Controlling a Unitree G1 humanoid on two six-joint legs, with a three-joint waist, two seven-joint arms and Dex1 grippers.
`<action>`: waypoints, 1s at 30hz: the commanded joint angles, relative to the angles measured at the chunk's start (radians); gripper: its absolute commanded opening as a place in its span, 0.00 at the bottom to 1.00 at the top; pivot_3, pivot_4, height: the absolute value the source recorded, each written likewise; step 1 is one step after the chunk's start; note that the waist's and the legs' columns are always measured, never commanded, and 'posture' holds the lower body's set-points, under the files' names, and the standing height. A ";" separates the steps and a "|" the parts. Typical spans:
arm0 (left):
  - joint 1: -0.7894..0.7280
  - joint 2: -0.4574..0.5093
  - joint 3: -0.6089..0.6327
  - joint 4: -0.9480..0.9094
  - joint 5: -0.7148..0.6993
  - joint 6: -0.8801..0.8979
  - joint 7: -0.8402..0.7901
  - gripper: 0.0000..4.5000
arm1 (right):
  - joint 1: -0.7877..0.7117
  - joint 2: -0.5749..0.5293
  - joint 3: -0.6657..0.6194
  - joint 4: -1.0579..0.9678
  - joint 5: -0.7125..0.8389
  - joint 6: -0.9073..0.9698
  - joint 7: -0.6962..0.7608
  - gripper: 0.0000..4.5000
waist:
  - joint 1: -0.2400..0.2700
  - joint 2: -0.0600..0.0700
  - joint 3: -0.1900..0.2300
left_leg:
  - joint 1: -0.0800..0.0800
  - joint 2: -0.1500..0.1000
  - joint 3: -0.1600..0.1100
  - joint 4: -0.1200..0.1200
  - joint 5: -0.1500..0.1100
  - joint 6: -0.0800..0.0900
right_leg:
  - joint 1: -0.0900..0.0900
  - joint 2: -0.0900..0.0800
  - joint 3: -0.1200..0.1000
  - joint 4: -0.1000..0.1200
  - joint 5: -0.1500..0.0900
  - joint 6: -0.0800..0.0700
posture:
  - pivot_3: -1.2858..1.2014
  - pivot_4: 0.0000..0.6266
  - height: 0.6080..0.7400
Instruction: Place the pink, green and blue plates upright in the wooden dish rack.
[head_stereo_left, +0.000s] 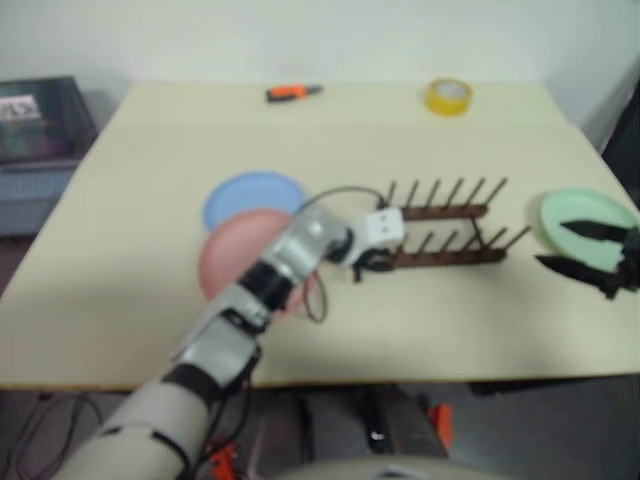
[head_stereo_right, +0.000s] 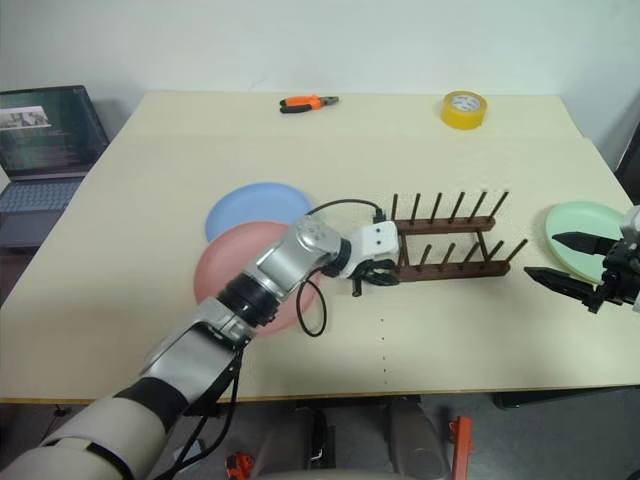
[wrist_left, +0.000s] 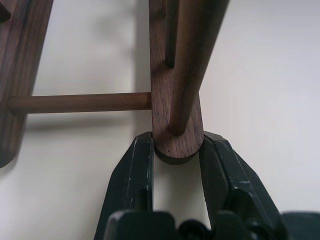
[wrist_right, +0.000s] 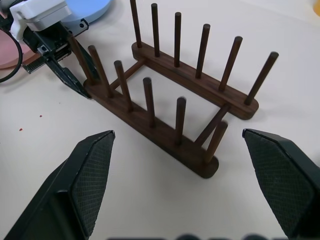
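Rack (head_stereo_right: 448, 246) sits mid-table, long axis 9-to-3, pegs upright, no plates in it. Left gripper (wrist_left: 176, 152), reaching toward 3 o'clock, clamps the near rail's 9 o'clock end. Pink plate (head_stereo_right: 235, 270) overlaps blue plate (head_stereo_right: 255, 211) at 9 o'clock. Right gripper (head_stereo_right: 570, 262), fingers wide apart and holding nothing, hovers by green plate (head_stereo_right: 580, 222) at 3 o'clock.

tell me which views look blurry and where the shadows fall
Left eye view: soft and blurred all over, the wooden dish rack smeared. Right eye view: sharp, with faint shadows under the pink plate. Left wrist view: crisp, the rack's crossbar shadow lying on the table. Right wrist view: clear, with soft shadows beside the rails.
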 joint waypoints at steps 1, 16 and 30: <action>-0.035 -0.014 0.031 -0.007 0.009 -0.025 0.004 0.22 | -0.018 -0.002 -0.022 -0.010 0.005 -0.021 -0.008 1.00 | 0.000 0.000 0.000 | 0.000 0.000 0.000 0.000 0.000 0.000 | 0.000 0.000 0.000 0.000 0.000 0.000 | 0.52 0.24 1.00; -0.072 -0.083 0.035 0.056 0.043 -0.060 0.018 0.22 | -0.021 0.000 -0.011 0.003 0.001 -0.032 -0.004 1.00 | 0.001 0.000 0.000 | 0.000 0.000 0.000 0.000 0.000 0.000 | 0.000 0.000 0.000 0.000 0.000 0.000 | 0.52 0.24 1.00; -0.049 -0.016 0.043 0.022 0.054 -0.075 -0.058 0.22 | -0.012 0.009 -0.006 0.001 0.000 -0.036 -0.006 1.00 | -0.001 0.000 0.000 | 0.000 0.000 0.000 0.000 0.000 0.000 | 0.000 0.000 0.000 0.000 0.000 0.000 | 0.52 0.24 1.00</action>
